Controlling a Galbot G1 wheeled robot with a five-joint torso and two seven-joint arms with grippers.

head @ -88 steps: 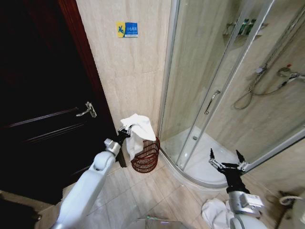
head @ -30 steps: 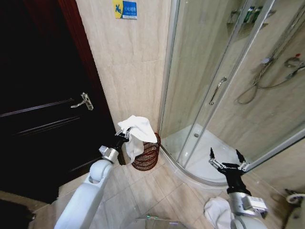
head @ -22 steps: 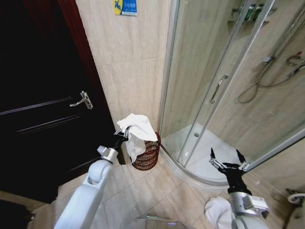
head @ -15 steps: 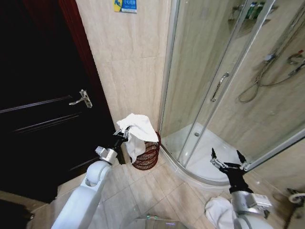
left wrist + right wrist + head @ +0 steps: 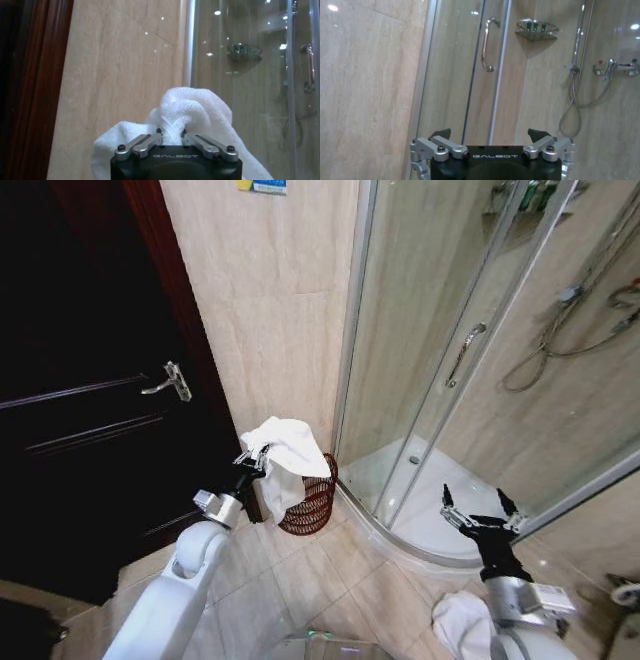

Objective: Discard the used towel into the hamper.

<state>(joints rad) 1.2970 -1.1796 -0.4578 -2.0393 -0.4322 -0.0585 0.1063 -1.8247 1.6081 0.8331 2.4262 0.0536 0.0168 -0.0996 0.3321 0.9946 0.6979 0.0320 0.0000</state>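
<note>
The glass shower enclosure point(image 5: 470, 380) fills the head view from 12 to 4 o'clock, its curved tray meeting the tiled floor point(image 5: 330, 580). The dark door point(image 5: 90, 410) takes the 9 o'clock side, with a beige wall panel between the two. At the foot of that wall, just below centre, stands the hamper point(image 5: 310, 502), a small reddish-brown slatted basket, close beside the shower's corner post. The white towel point(image 5: 285, 460) hangs at the hamper's 10 o'clock, draped over its near rim, with its bulk above the opening. The left end effector point(image 5: 247, 459) reaches in from 7 o'clock and is clamped on a bunched fold of the towel; in the left wrist view the fingers point(image 5: 145, 141) pinch the cloth point(image 5: 190, 112) between them. The right end effector point(image 5: 480, 512) sits at 4 o'clock before the shower tray, fingers spread wide and holding nothing.
</note>
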